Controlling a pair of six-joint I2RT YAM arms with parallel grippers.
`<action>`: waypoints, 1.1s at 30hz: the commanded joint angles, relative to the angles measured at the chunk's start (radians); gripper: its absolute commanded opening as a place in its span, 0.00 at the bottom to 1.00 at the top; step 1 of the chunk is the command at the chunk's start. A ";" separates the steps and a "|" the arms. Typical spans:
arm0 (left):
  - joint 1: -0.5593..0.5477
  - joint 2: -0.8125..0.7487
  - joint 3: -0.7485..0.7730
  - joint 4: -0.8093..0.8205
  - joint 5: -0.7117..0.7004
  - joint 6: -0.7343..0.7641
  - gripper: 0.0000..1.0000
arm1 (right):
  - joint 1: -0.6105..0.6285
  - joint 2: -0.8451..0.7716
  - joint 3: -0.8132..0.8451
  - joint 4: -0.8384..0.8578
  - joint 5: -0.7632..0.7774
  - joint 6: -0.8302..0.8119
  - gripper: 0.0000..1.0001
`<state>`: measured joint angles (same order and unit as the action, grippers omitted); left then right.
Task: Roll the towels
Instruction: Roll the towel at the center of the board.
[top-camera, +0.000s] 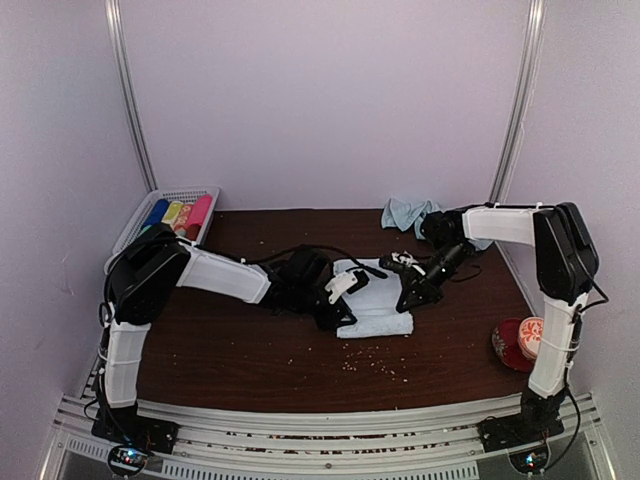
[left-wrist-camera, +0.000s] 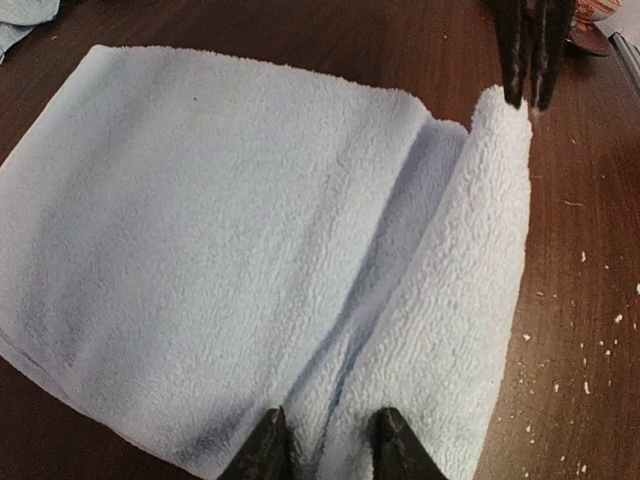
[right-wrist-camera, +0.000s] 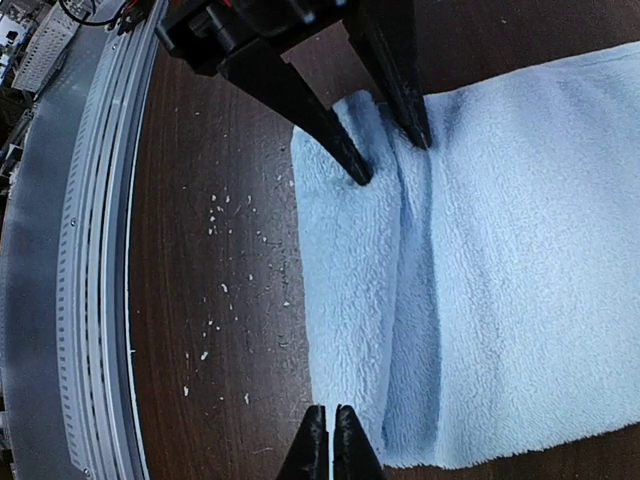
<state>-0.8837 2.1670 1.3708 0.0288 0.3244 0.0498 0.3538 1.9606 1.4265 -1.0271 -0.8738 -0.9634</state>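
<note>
In the middle of the table (top-camera: 250, 340) lies one pale blue towel (left-wrist-camera: 230, 230), spread flat, with only its near edge turned over into a first thick fold. I judge that the rolling of this towel is at its beginning: one turn is made, and most of the cloth is flat on the far side.

The left gripper (left-wrist-camera: 330, 452) stands at the left end of the fold with its fingers pinched on the ridge of cloth. The right gripper (right-wrist-camera: 330, 445) is at the right end, clenched tight; I see no cloth between its fingers, and the tips only touch the fold.

The next move, I think, calls for both ends to go toward the far side together and at the same speed, or the roll will come out crooked. The right end may need a real hold first.

The second towel (top-camera: 408, 212) is crumpled at the far right, not yet rolled.

The table is dark brown wood with many pale crumbs (top-camera: 375, 365). A basket (top-camera: 140, 215) with bright rolls (top-camera: 180, 213) is at the far left, a red dish (top-camera: 512, 345) at the near right. Plain pale walls (top-camera: 330, 90) and two metal poles (top-camera: 128, 100) close the room.
</note>
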 joint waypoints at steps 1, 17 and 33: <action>-0.001 0.036 0.006 -0.034 -0.030 -0.011 0.30 | 0.004 0.056 0.014 -0.010 -0.068 0.003 0.03; -0.002 -0.016 -0.036 -0.020 -0.050 -0.009 0.41 | 0.004 0.133 -0.031 0.185 0.054 0.200 0.00; -0.017 -0.142 -0.088 0.032 -0.128 0.109 0.79 | 0.002 0.137 -0.014 0.188 0.113 0.245 0.00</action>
<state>-0.8921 2.0136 1.2335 0.0566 0.2062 0.1223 0.3538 2.1067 1.4063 -0.8379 -0.8177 -0.7101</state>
